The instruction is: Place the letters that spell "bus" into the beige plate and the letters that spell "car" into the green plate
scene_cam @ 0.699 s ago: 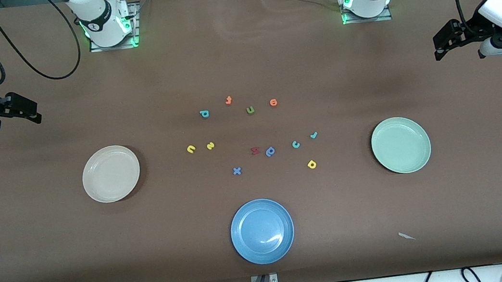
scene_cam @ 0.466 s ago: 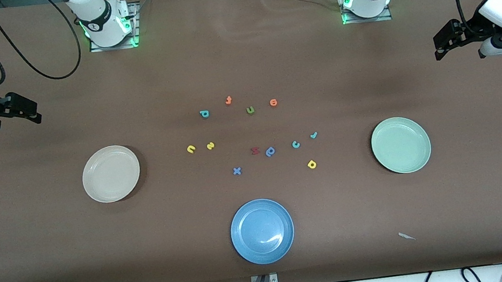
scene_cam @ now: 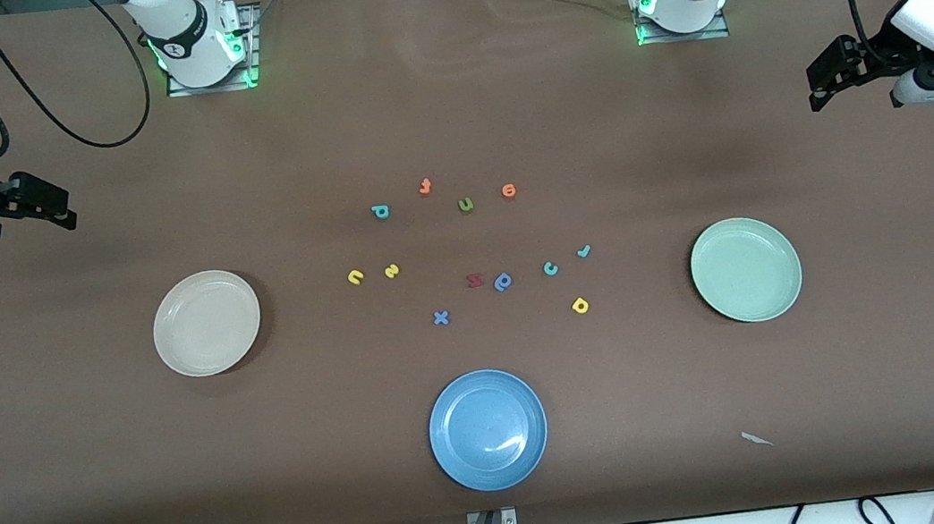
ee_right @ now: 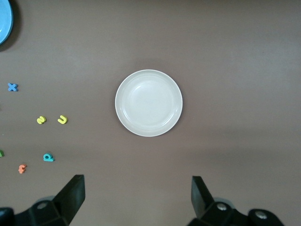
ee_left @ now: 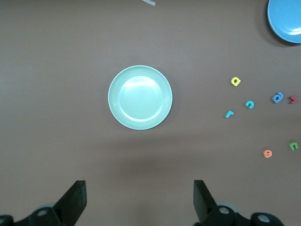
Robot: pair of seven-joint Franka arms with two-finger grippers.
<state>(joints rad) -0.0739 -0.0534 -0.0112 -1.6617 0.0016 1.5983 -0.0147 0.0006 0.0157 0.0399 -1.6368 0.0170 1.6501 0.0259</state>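
The beige plate (scene_cam: pixel 206 323) (ee_right: pixel 148 103) lies empty toward the right arm's end, the green plate (scene_cam: pixel 746 269) (ee_left: pixel 140 97) empty toward the left arm's end. Between them on the table lie the yellow "u" (scene_cam: pixel 355 277) (ee_right: pixel 62 119), yellow "s" (scene_cam: pixel 391 271) and teal "b" (scene_cam: pixel 380 211). Closer to the green plate are the teal "c" (scene_cam: pixel 551 268) (ee_left: pixel 249 104), teal "r" (scene_cam: pixel 583 252) and yellow "a" (scene_cam: pixel 580 306). My left gripper (scene_cam: pixel 814 90) (ee_left: pixel 139 197) and right gripper (scene_cam: pixel 68 215) (ee_right: pixel 138 195) hang open and empty over bare table at their own ends.
A blue plate (scene_cam: pixel 487 430) sits near the front edge. Among the letters lie an olive "u" (scene_cam: pixel 466 204), two orange letters (scene_cam: pixel 425 186), a red letter (scene_cam: pixel 475 280), a blue rounded letter (scene_cam: pixel 503 282) and a blue "x" (scene_cam: pixel 441 318). A paper scrap (scene_cam: pixel 756 439) lies nearer the camera than the green plate.
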